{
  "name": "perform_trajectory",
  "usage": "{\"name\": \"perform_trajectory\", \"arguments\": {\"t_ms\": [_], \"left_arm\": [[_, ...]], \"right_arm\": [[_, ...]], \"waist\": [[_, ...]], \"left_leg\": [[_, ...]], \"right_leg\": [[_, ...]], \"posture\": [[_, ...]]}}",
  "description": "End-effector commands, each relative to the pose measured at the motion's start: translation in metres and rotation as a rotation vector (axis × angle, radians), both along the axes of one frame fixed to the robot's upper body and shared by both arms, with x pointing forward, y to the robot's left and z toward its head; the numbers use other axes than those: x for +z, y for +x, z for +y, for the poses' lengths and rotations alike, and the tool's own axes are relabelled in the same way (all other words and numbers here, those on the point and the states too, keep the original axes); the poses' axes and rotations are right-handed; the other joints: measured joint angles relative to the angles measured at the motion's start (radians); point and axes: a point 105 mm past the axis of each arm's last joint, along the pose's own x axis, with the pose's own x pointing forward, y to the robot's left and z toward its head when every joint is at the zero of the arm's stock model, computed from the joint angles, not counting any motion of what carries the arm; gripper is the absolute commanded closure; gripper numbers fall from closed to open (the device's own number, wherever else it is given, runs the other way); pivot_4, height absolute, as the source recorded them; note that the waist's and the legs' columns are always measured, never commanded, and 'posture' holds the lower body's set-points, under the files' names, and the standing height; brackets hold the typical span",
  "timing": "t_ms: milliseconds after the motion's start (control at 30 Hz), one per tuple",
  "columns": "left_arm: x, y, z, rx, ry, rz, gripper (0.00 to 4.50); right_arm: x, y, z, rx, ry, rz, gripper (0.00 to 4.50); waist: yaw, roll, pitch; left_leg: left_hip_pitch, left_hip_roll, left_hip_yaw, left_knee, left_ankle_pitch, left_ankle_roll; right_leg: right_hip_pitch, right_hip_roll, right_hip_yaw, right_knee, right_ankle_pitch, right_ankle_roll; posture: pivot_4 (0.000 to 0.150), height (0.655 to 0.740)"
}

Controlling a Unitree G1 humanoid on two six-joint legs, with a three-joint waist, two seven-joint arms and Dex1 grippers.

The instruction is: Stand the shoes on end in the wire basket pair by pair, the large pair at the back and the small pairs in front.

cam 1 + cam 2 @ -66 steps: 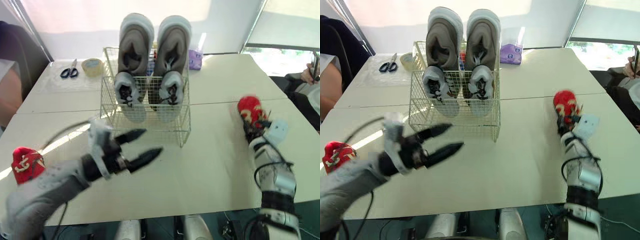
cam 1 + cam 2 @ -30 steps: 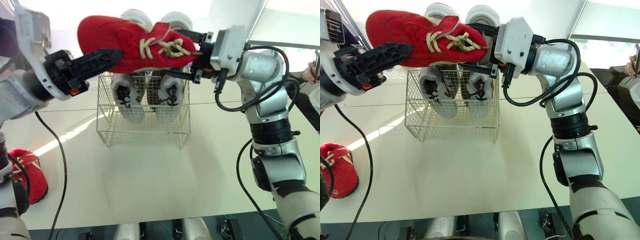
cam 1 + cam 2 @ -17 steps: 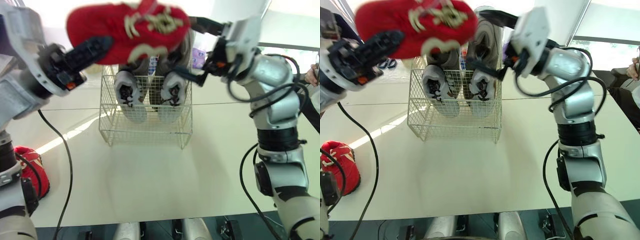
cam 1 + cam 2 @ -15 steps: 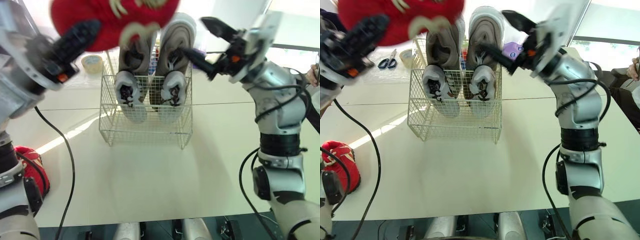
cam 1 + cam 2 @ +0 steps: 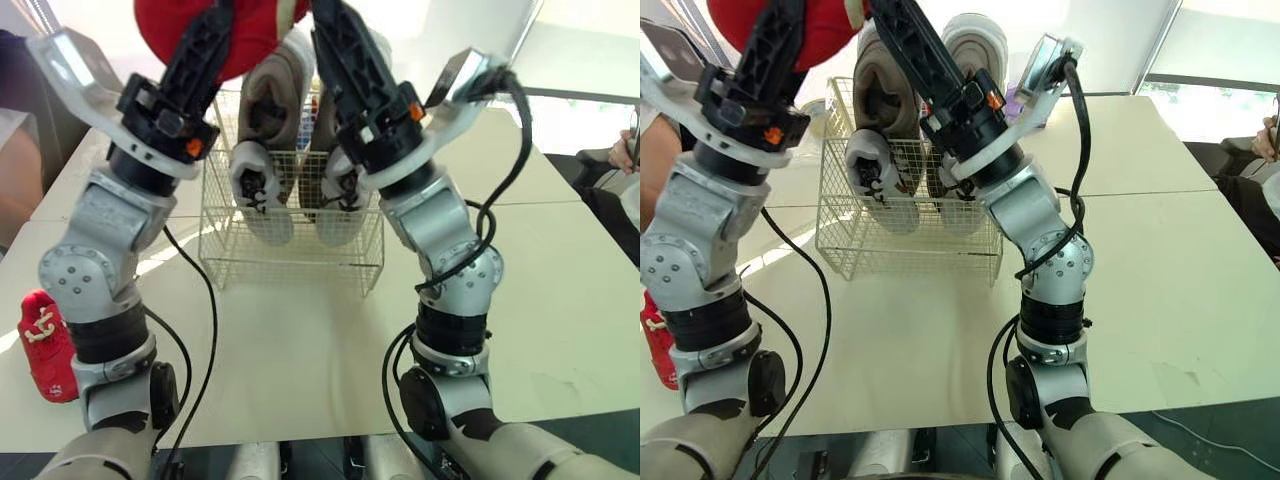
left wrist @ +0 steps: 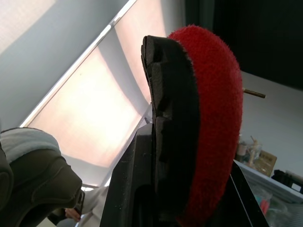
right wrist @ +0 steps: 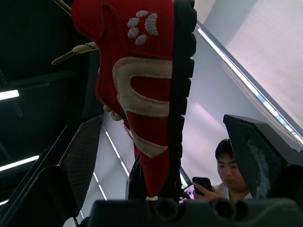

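Observation:
High above the wire basket (image 5: 290, 250), my left gripper (image 5: 205, 40) is shut on a small red shoe (image 5: 250, 25), clamping its black sole (image 6: 168, 123) and red upper. My right gripper (image 7: 170, 142) is raised beside it, open, its fingers (image 7: 87, 156) standing wide on either side of the shoe without touching it. In the basket two large grey shoes (image 5: 270, 90) stand on end at the back, with two small grey-white shoes (image 5: 255, 190) in front of them. A second red shoe (image 5: 45, 345) lies on the table at the far left.
The white table (image 5: 300, 350) stretches out in front of the basket. One person sits at the left edge (image 5: 15, 170), and another person's hand is at the far right (image 5: 622, 148). A person holding a phone (image 7: 227, 165) is behind the raised shoe.
My right gripper has let go of the red shoe and opened. My left gripper has shut on it and lifted it higher. Both arms have swung up close to the camera.

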Motion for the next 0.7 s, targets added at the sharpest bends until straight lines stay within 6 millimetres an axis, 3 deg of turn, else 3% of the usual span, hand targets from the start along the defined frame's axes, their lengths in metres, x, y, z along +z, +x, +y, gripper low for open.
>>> {"name": "perform_trajectory", "arguments": {"t_ms": [33,100,200,367,400,433,567,700], "left_arm": [[-0.002,-0.010,-0.009,-0.004,0.039,-0.033,4.16],[-0.006,-0.010,-0.009,-0.005,0.040,-0.022,4.16],[-0.009,-0.009,-0.009,0.001,0.045,-0.015,4.16],[-0.013,-0.009,-0.006,0.004,0.058,-0.011,4.16],[-0.014,-0.009,-0.005,-0.003,0.061,-0.010,3.11],[-0.016,-0.009,-0.004,0.000,0.074,-0.007,2.76],[-0.030,-0.008,-0.001,0.067,0.221,0.014,0.68],[-0.064,-0.024,0.008,0.137,0.587,0.028,0.68]], "right_arm": [[0.017,-0.006,-0.002,-0.006,0.032,-0.075,0.07],[0.021,-0.005,-0.003,-0.020,0.028,-0.102,0.07],[0.023,-0.007,-0.002,-0.024,0.026,-0.130,0.88],[0.027,-0.014,0.003,0.008,0.027,-0.159,3.23],[0.028,-0.016,0.004,0.013,0.026,-0.163,3.62],[0.030,-0.016,0.005,0.014,0.028,-0.168,3.84],[0.038,-0.016,-0.002,-0.034,0.002,-0.217,3.85],[0.038,-0.011,-0.033,-0.142,-0.210,-0.367,3.85]], "waist": [[-0.001,0.000,0.000],[-0.002,0.000,0.000],[-0.002,0.000,0.000],[-0.002,0.000,0.000],[-0.002,0.000,0.000],[-0.003,0.000,0.000],[-0.004,0.000,0.000],[-0.004,0.000,0.000]], "left_leg": [[0.000,0.000,0.000,0.000,0.000,0.000],[0.000,0.001,0.000,0.000,0.000,0.000],[0.000,0.001,-0.001,0.000,0.000,-0.001],[0.000,0.002,-0.001,0.000,0.000,-0.001],[0.000,0.002,-0.001,-0.001,0.000,-0.001],[0.000,0.002,-0.001,-0.001,0.000,-0.001],[0.000,0.002,-0.001,-0.001,0.000,-0.001],[0.000,0.001,0.000,-0.001,0.000,0.000]], "right_leg": [[0.000,0.000,0.000,0.000,0.000,0.000],[0.000,0.001,0.000,0.000,0.000,0.000],[0.000,0.002,0.000,0.000,0.000,0.000],[0.000,0.002,0.000,0.000,0.000,0.000],[0.000,0.002,0.000,0.000,0.000,0.000],[0.000,0.002,0.000,0.000,0.000,0.000],[-0.001,0.002,0.000,0.000,0.000,0.000],[-0.001,0.001,0.000,-0.001,0.000,0.000]], "posture": [[0.150,0.7400],[0.150,0.7400],[0.150,0.7400],[0.150,0.7400],[0.150,0.7400],[0.150,0.7400],[0.150,0.7400],[0.150,0.7400]]}}
